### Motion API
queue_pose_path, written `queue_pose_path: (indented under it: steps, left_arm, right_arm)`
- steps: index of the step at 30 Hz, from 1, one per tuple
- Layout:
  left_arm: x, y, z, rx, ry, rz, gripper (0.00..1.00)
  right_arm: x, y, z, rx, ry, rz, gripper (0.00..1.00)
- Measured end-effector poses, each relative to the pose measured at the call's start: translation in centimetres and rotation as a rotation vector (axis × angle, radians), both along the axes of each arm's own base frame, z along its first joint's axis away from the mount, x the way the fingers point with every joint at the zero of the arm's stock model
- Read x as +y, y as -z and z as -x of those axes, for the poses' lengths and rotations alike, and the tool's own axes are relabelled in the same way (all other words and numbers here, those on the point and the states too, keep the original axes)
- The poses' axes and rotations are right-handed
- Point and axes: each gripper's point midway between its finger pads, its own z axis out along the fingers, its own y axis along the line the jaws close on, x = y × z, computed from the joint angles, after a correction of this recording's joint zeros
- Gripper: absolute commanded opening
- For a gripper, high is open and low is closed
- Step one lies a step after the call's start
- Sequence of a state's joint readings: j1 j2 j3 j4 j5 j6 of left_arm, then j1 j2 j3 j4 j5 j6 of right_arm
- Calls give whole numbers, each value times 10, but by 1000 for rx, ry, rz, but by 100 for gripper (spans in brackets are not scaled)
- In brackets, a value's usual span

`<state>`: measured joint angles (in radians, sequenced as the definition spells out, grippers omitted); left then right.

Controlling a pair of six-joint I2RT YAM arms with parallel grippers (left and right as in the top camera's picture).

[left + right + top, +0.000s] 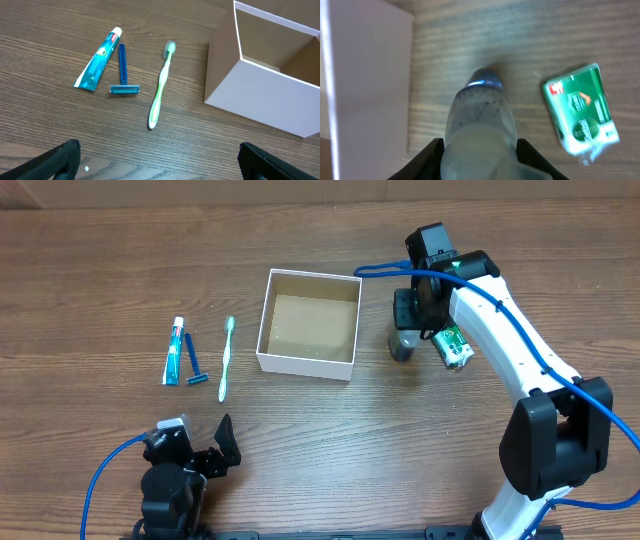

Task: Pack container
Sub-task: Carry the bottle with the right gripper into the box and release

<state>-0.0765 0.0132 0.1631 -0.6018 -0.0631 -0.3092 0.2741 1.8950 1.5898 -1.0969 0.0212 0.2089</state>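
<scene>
**Left gripper** [159, 162]: 1 unit, released. Its 2 black fingers are spread wide with nothing between them, low over the brown wood-grain table [90, 270].

**Teal toothpaste tube with white cap** [98, 59]: 1, lying flat, ahead of the left gripper and to its left.

**Blue plastic disposable razor** [122, 70]: 1, flat, just beside the tube on its right, with the head end toward the gripper.

**Green-and-white toothbrush** [161, 85]: 1, flat, straight ahead of the left gripper, near the razor but apart from it.

**Square shallow container with white outer walls and brown cardboard inside** [308, 363]: 1, open side up, ahead of the left gripper to its right and just left of the right gripper.

**Right gripper** [412, 320]: 1 unit, clasped on 1 translucent grey bottle [480, 115]. 1 finger sits on each side of the bottle, which is upright with its dark end down, just beside the container's right wall.

**Small green packet** [581, 107]: 1, flat and tilted, just right of the right gripper, apart from the bottle.
</scene>
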Motion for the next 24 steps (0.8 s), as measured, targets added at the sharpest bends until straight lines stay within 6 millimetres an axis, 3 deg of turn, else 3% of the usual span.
queue_pose_path:
  steps: [4, 7, 9, 14, 18, 21, 24]
  left_arm:
    - [0, 0, 0, 0, 0, 0, 100]
    - [0, 0, 0, 0, 0, 0, 100]
    - [0, 0, 0, 0, 0, 0, 100]
    - [0, 0, 0, 0, 0, 0, 100]
    - [0, 0, 0, 0, 0, 0, 100]
    - [0, 0, 0, 0, 0, 0, 100]
    - [0, 0, 0, 0, 0, 0, 100]
  right_arm:
    - [-5, -4, 12, 35, 1, 24, 26]
    - [-3, -28, 19, 8, -9, 26, 26]
    - [6, -57, 20, -57, -34, 14, 26]
    - [62, -158, 39, -299, -168, -111, 27]
    - [110, -205, 59, -425, -261, -232, 27]
    - [137, -204, 60, -437, -295, -273, 27]
    - [145, -175, 42, -386, -238, -242, 27]
